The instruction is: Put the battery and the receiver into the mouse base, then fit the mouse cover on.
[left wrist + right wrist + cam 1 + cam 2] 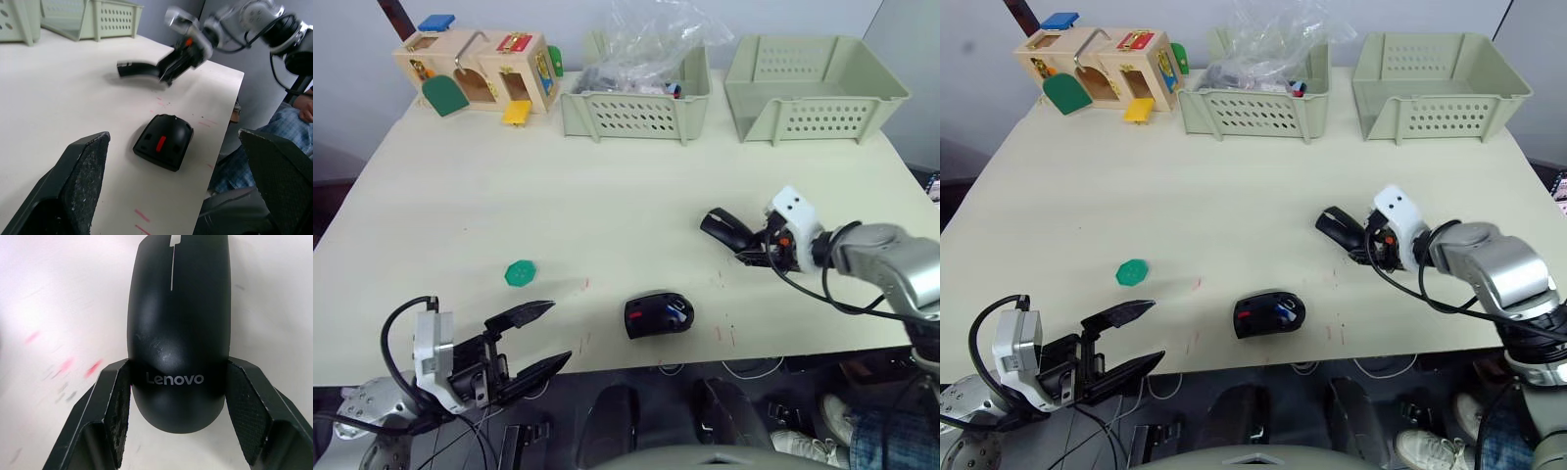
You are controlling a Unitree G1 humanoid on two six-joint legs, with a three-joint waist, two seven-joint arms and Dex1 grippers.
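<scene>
Your right hand is grasping the mouse cover, one finger on each long edge near its rounded rear end, where the logo is. The cover juts forward from the fingers, and in the head views it looks lifted just off the table, though you cannot be sure from these angles. The mouse base sits near the front edge of the table, between your two arms and well apart from the cover; its red inner part and scroll wheel face up. Your left hand hangs released at the front left corner, fingers wide apart, holding nothing.

Treat the cover as a thin, light, glossy shell. It is probably slippery, and a pinch across the curved edges could let it squirt out or twist, so keep the squeeze gentle but steady. It may flex a little and its clips are likely fragile; press it home evenly instead of forcing one end. The base looks stiffer and heavier, but it can slide on the smooth table when you push down, so consider steadying it by its sides with the left hand.

Whether battery and receiver are already seated you cannot tell here. A green disc lies to the left of the base.
</scene>
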